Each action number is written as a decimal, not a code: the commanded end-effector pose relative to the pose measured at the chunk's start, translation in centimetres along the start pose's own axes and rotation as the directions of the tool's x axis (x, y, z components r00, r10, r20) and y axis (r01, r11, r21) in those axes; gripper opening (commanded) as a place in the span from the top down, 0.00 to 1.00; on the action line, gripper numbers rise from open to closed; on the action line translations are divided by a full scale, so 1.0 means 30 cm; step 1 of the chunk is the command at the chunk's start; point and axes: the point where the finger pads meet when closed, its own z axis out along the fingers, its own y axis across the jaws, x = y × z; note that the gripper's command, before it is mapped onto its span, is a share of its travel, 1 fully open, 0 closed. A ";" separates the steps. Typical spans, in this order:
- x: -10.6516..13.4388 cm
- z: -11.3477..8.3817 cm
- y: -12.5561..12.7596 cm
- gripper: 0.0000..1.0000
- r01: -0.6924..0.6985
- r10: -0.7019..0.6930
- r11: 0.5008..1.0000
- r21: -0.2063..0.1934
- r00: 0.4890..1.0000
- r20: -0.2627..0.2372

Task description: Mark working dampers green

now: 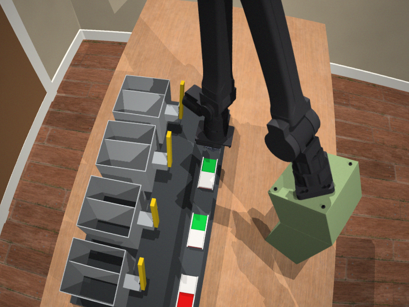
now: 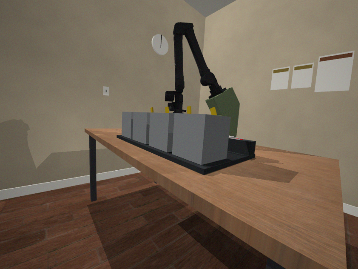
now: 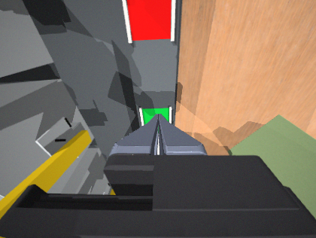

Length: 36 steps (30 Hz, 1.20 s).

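Sliders [image 1: 198,234] are being set; jaws of the gripper [image 1: 212,147] [image 3: 159,116] are closed on nothing. Probably the red slider [image 3: 150,19] must be judged next.
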 end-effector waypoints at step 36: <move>-0.614 0.011 0.016 1.00 0.034 -0.034 0.999 0.010 0.999 -0.004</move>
